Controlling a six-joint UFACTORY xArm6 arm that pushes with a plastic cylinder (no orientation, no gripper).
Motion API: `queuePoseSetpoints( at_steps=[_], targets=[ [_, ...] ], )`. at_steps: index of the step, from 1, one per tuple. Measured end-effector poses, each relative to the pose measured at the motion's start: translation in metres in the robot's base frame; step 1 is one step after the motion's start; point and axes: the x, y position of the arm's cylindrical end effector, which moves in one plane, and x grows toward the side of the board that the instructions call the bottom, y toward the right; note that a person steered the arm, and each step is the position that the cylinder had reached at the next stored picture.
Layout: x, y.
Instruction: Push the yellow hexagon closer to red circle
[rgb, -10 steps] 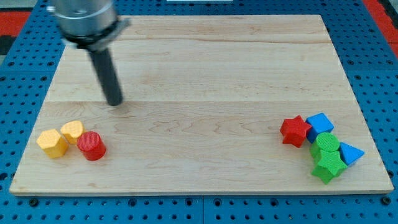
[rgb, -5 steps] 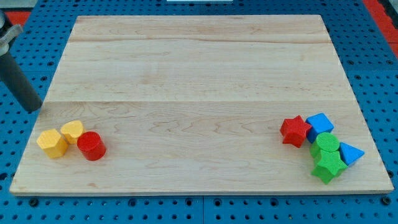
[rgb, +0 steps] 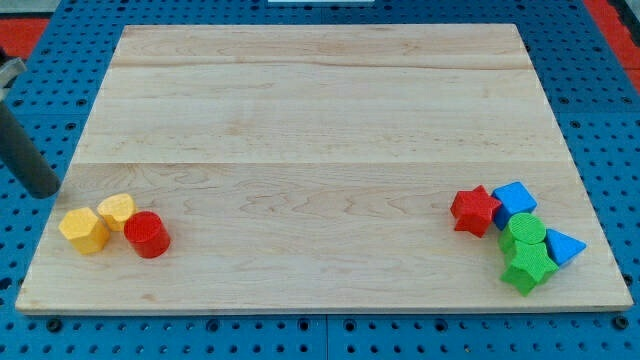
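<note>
The yellow hexagon (rgb: 84, 230) lies near the board's bottom left corner. A second yellow block (rgb: 117, 211), its shape unclear, touches it on the upper right. The red circle (rgb: 148, 235) stands just to the right, touching the second yellow block, with a small gap to the hexagon. My tip (rgb: 46, 190) is at the view's left edge, just off the board's left side, above and left of the yellow hexagon, touching no block.
At the bottom right is a cluster: a red star (rgb: 474, 211), a blue block (rgb: 514, 200), a green circle (rgb: 524, 233), a green star (rgb: 527, 268) and a blue triangle (rgb: 562, 247). The wooden board (rgb: 320, 120) lies on a blue pegboard.
The rod moved from the board's upper left off to the left edge, then down a little towards the yellow blocks. No block moved.
</note>
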Motion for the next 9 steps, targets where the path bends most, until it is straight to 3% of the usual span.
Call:
queuePoseSetpoints(
  at_steps=[4,9],
  targets=[
    [0.033,0.007],
    [0.056,0.093]
  ],
)
